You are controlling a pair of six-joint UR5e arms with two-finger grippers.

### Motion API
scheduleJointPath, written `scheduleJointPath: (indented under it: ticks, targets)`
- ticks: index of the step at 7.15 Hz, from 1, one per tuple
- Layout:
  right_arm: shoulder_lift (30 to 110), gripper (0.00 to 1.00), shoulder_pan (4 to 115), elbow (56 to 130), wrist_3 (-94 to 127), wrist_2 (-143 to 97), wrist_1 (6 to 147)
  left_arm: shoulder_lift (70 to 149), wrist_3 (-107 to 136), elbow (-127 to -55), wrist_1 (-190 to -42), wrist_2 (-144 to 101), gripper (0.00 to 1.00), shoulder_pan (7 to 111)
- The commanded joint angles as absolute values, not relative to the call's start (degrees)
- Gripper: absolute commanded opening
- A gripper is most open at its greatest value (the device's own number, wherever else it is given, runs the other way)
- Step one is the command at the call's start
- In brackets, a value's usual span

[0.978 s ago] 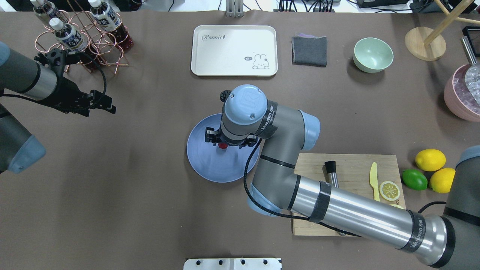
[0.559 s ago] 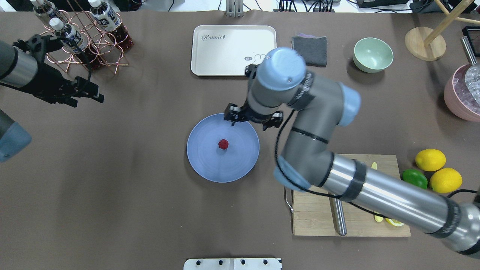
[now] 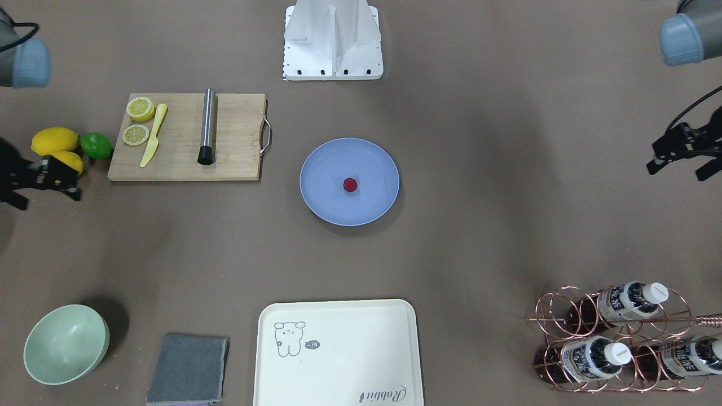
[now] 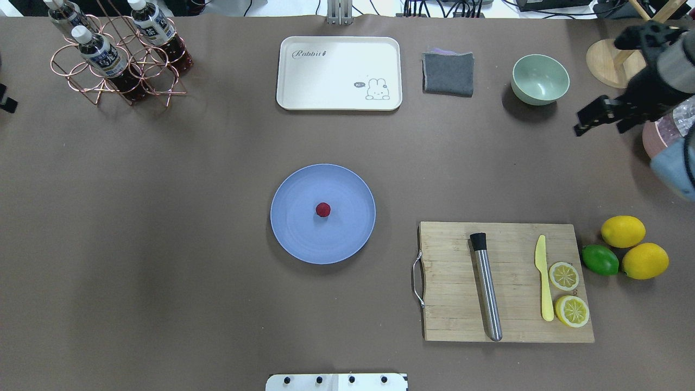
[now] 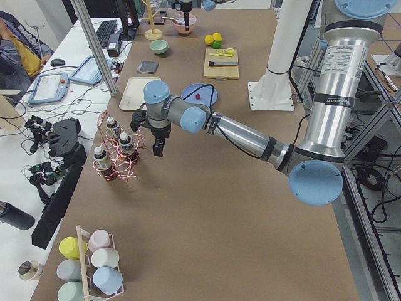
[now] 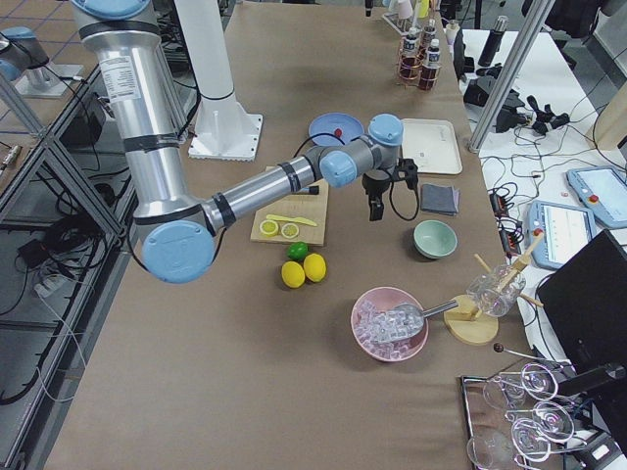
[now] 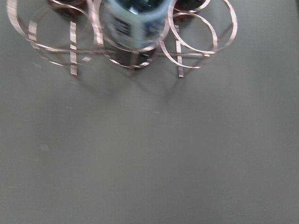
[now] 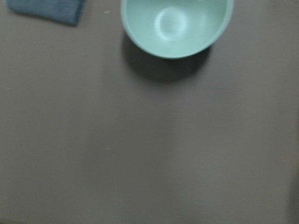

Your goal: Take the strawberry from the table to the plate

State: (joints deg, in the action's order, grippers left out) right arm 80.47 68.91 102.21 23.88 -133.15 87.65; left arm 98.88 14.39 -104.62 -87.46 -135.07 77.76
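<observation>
Strawberry is sitting centred on plate; left gripper and right gripper, both spread empty, are rightly hanging clear at opposite table edges.

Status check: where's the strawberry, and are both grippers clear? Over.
Fingers open and empty on left gripper and right gripper, at opposite ends of the table. Task item: strawberry sits centre of plate. Nothing in the way.

left gripper: well left of plate, jaws apart, empty | right gripper: well right of plate, jaws apart, empty
</observation>
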Motion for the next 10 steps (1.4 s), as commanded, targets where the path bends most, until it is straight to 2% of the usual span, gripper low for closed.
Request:
scheduleJointPath:
  ticks: [1,2,4,10]
  targets:
    - [84.3,1.00,82.6,100.3,-5.1,-133.3,101.3,97.3,-4.2,-104.6,-76.5,-135.3,0.97,86.2]
    - [84.6,1.00,86.6,97.3,-13.1,-133.3,103.8,95.7,-5.2,-105.1,-76.5,-135.3,0.97,87.0]
    - [87.2,1.00,88.2,96.5,-14.1,-133.0,103.3,95.6,-5.6,-104.4,-76.6,-135.3,0.97,86.9]
    - [88.7,1.00,90.2,97.6,-13.9,-132.8,103.1,95.4,-5.7,-104.9,-76.9,-135.2,0.97,86.9]
